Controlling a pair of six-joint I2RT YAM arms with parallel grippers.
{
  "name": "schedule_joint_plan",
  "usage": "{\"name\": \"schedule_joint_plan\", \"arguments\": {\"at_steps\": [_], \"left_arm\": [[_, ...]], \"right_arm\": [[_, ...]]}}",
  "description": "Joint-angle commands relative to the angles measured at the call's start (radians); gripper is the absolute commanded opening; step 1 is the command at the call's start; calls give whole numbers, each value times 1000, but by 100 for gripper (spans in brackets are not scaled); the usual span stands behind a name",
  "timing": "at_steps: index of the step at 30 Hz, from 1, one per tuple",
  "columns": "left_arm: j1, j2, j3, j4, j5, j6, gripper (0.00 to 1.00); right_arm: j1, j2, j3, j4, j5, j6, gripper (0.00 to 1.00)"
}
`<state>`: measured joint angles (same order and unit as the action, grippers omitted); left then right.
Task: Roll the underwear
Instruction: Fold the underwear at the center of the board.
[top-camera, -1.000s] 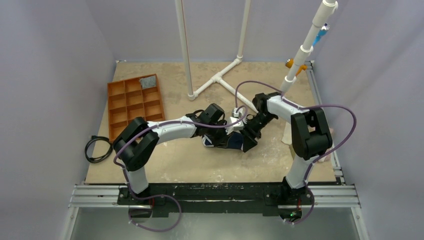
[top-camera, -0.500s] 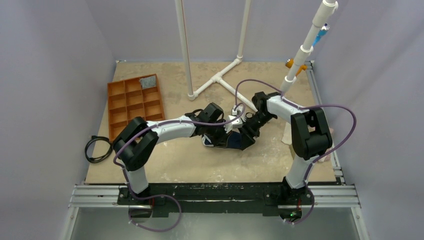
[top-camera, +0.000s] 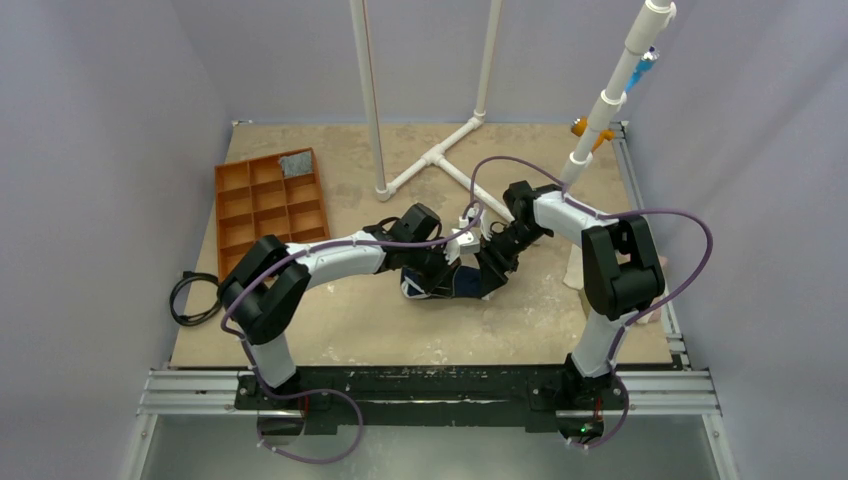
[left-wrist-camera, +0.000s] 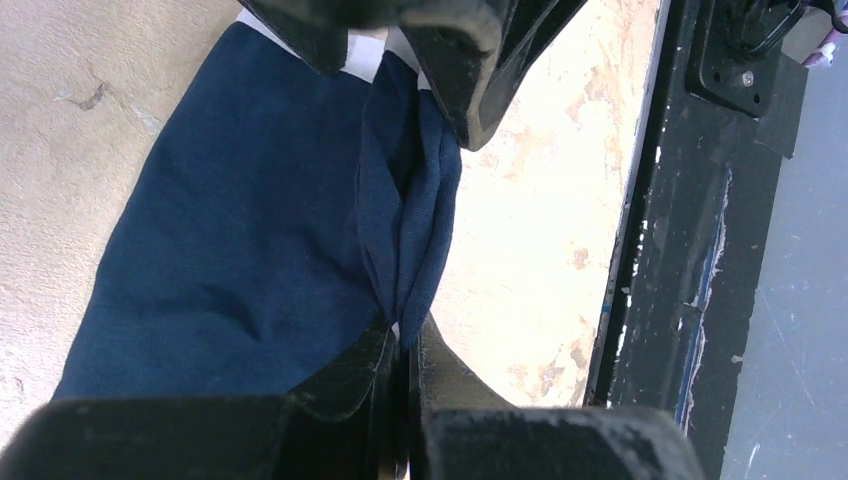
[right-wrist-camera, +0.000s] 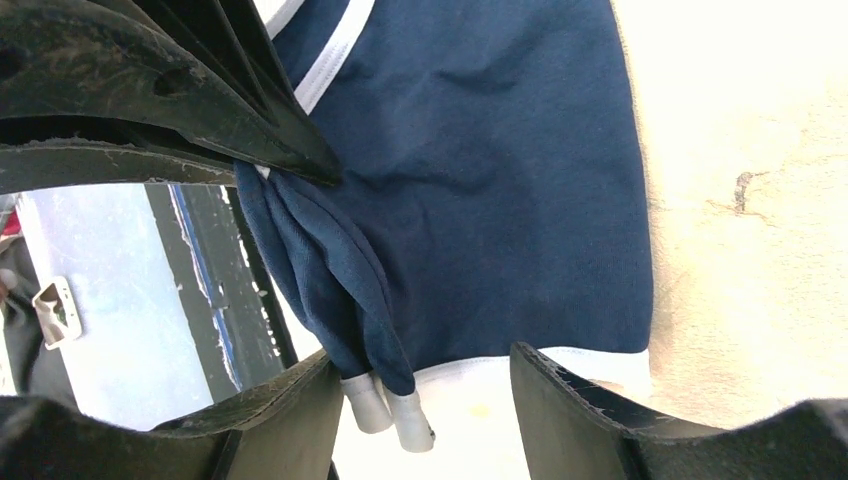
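The underwear (left-wrist-camera: 230, 220) looks light, limp cloth. The left pincer (left-wrist-camera: 405, 345) clamps its bunched fold; the right pincer (right-wrist-camera: 430, 385) stands open astride the white-trimmed edge, likely the firmest hold.

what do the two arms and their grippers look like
The left arm and right arm have white tubular links between bulky black joint housings. A thin purple cable loops loosely along each. The left gripper and right gripper have flat, scuffed black fingers.
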<state>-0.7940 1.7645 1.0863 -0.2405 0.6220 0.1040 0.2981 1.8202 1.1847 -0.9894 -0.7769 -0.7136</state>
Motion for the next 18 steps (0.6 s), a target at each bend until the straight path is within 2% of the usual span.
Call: {"name": "schedule_joint_plan", "arguments": {"at_steps": [1, 4, 8, 15, 18], "left_arm": [[12, -46, -5, 48, 49, -32, 0], [13, -43, -2, 50, 37, -39, 0], [14, -35, 2, 51, 37, -51, 0], [25, -24, 0, 29, 88, -9, 0], [27, -24, -11, 17, 127, 30, 1]], "right_arm": [[-2, -36, 0, 1, -12, 10, 60], [-2, -36, 6, -20, -33, -5, 58], [9, -25, 14, -48, -53, -27, 48], [8, -2, 29, -93, -74, -67, 13], [9, -1, 39, -106, -83, -68, 3]]}}
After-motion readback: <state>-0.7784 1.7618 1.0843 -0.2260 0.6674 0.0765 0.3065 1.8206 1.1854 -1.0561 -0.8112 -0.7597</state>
